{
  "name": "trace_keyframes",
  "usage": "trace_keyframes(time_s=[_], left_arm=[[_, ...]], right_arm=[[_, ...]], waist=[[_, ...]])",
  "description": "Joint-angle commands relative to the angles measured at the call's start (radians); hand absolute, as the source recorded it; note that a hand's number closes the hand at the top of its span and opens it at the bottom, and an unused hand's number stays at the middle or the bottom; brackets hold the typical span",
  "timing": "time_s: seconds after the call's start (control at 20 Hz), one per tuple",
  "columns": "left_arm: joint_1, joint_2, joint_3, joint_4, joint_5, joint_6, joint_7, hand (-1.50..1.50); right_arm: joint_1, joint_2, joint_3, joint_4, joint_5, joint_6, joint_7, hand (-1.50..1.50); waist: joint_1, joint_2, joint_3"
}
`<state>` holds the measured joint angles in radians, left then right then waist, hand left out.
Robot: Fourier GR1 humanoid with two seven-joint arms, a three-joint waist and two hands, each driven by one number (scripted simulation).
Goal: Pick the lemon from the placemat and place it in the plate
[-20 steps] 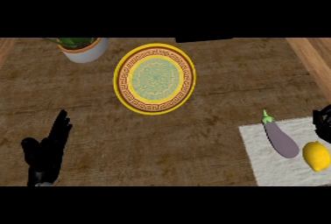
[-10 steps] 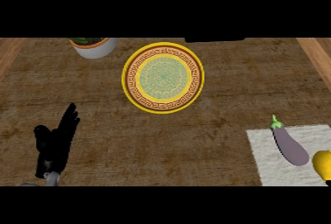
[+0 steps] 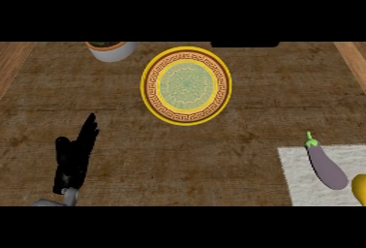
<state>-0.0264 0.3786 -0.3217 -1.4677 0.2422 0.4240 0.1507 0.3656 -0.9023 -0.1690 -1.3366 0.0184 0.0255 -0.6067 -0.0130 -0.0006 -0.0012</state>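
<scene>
Only a sliver of the yellow lemon [image 3: 358, 189] shows at the lower right edge, lying on the white placemat [image 3: 304, 177]. Just left of it on the mat lies a purple eggplant [image 3: 325, 165] with a green stem. The plate [image 3: 187, 85], yellow-rimmed with a brown band and a green middle, sits at the centre back with nothing on it. My left hand [image 3: 73, 157] stands at the lower left, fingers straight and pointing up, holding nothing. My right hand does not show.
A white pot with a green plant [image 3: 110, 50] stands at the back left, left of the plate. The counter is bare brown wood, with wooden strips along both sides.
Everything has slid rightward in the view, pushing the lemon and the mat toward the right edge. The right hand, at the right edge a second ago, is out of sight.
</scene>
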Motion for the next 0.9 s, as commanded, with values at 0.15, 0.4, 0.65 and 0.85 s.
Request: trace_keyframes(time_s=[0.15, 0.4, 0.65, 0.85], left_arm=[[-0.005, 0.022, 0.044, 0.033, 0.01, -0.052, -0.022, 0.0], [-0.026, -0.027, 0.016, -0.007, -0.046, -0.006, 0.038, 0.0], [-0.073, -0.045, 0.079, 0.07, -0.034, -0.077, 0.036, 0.0], [-0.015, -0.054, 0.074, 0.002, -0.079, -0.087, 0.044, 0.0]], right_arm=[[0.03, -0.123, 0.077, -0.081, 0.104, 0.128, 0.224, -1.5], [-0.04, -0.067, 0.158, -0.11, 0.19, 0.169, 0.345, -1.5], [-0.178, -0.045, 0.131, 0.08, 0.252, 0.26, 0.289, -1.5], [-0.229, 0.026, 0.148, 0.099, 0.339, 0.262, 0.313, -1.5]], waist=[[0.016, 0.002, -0.001], [0.016, 0.0, 0.001], [0.015, 0.002, 0.001], [0.018, 0.001, 0.002]])
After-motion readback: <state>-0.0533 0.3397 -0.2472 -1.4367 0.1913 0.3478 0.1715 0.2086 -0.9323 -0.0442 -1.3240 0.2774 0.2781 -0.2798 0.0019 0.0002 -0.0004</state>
